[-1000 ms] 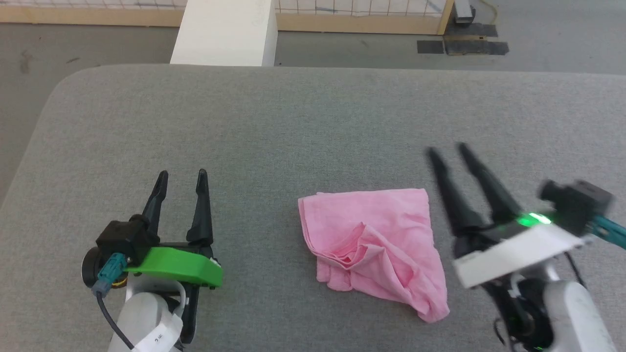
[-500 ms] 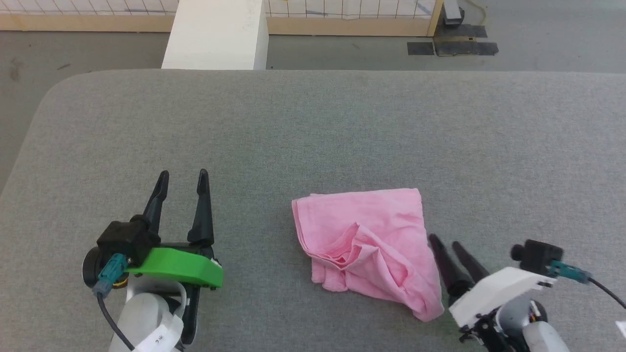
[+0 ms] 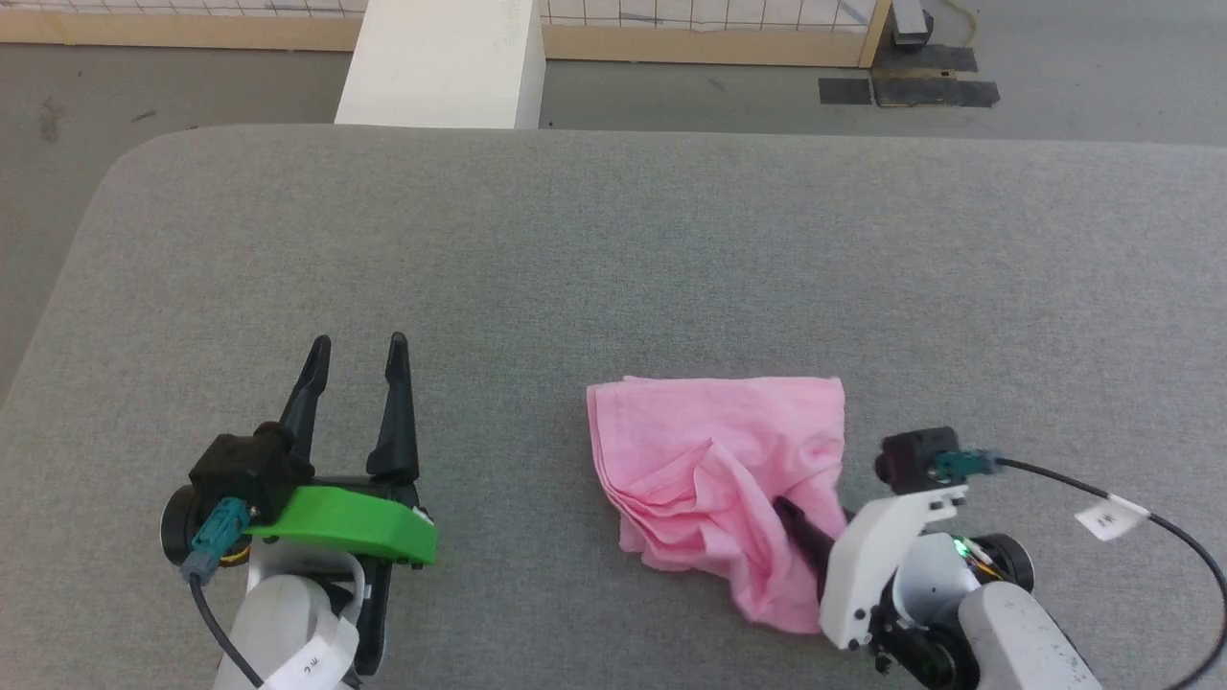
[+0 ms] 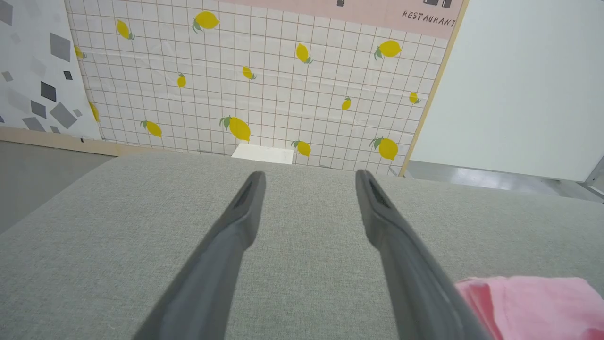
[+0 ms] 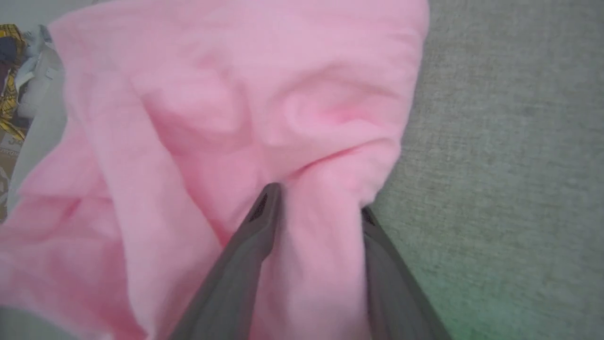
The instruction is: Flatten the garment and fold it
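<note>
Head view: pink shorts (image 3: pixel 714 470) lie bunched on the grey padded surface (image 3: pixel 575 259), not flat yet. Layers stack along their left edge; a loose ridge runs down the middle toward their near right corner. No waistband or tag readable.

At that near right corner sits the right arm (image 3: pixel 1007 632), angled in low over the cloth. Right wrist view: its jaws are part spread, straddling a raised fold close to the shorts' right edge, cloth filling the gap between them. Can't call it a firm pinch: tips look apart, fabric looks loose rather than squeezed. My read: it goes for that fold because it stands proud of the pile, so it's easiest to catch without scraping the padding under the shorts.

Well to the left of the shorts is the left arm (image 3: pixel 278 613), jaws spread wide, nothing between them. Left wrist view catches just a pink corner of the shorts. Likely parked there so it doesn't pin cloth the other side wants to lift.

Stage, as I judge it: start of flattening, folding not begun. Risk: thin cloth, several layers; grabbing the ridge may take two layers at once and drag the whole bundle instead of opening it. A second grip on the opposite edge looks needed.
</note>
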